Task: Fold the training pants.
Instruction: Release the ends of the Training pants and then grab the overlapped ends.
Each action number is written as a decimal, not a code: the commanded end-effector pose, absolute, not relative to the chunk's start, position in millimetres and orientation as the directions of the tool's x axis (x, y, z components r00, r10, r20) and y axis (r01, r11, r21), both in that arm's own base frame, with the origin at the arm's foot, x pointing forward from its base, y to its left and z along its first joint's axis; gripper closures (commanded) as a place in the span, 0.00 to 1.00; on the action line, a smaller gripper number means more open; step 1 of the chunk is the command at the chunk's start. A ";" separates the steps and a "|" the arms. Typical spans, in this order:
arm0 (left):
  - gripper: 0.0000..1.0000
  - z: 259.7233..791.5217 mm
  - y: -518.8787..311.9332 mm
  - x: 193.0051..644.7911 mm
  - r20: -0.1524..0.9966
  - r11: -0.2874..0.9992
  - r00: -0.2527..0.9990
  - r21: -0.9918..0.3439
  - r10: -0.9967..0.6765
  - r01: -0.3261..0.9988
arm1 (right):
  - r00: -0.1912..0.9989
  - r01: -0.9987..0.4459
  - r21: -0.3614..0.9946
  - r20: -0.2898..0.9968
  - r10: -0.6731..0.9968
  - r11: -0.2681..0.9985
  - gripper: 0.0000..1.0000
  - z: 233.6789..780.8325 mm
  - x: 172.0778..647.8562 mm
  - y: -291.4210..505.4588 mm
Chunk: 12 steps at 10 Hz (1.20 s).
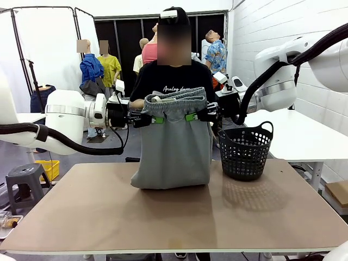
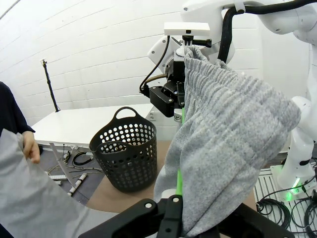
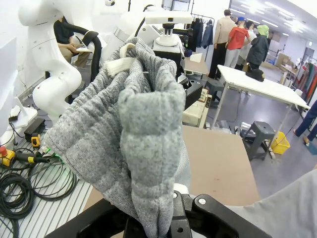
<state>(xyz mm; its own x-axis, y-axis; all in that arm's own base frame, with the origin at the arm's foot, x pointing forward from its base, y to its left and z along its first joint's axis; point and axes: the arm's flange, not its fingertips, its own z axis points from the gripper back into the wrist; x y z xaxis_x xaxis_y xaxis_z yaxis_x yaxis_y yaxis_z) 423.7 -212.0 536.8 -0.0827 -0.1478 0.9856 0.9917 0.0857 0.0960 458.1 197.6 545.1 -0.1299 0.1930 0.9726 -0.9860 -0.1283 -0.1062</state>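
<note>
left fingers [image 2: 170,210] clamped on training pants [image 2: 223,139] | basket [image 2: 126,153] beyond | person's hand [image 2: 30,146] grips fabric

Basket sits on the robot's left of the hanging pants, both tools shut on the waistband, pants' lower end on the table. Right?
No: the basket stands on the robot's right of the pants, as the front view shows. The rest holds: left tool and right tool are both shut on the waistband, and the lower end rests on the table.

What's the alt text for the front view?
The left tool and right tool hold grey training pants up by the waistband, lower end resting on the table. A black basket stands beside them; a person stands behind.
</note>
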 end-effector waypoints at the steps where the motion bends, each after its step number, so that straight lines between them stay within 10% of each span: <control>1: 1.00 538.3 -213.4 423.1 0.986 0.083 -0.083 0.095 -0.147 0.992 | -0.123 -0.988 -0.103 0.978 0.169 -0.118 1.00 544.7 456.0 199.0; 12: 1.00 538.3 -213.4 423.1 0.986 0.083 -0.083 0.095 -0.147 0.992 | -0.123 -0.988 -0.103 0.978 0.169 -0.118 1.00 544.7 456.0 199.0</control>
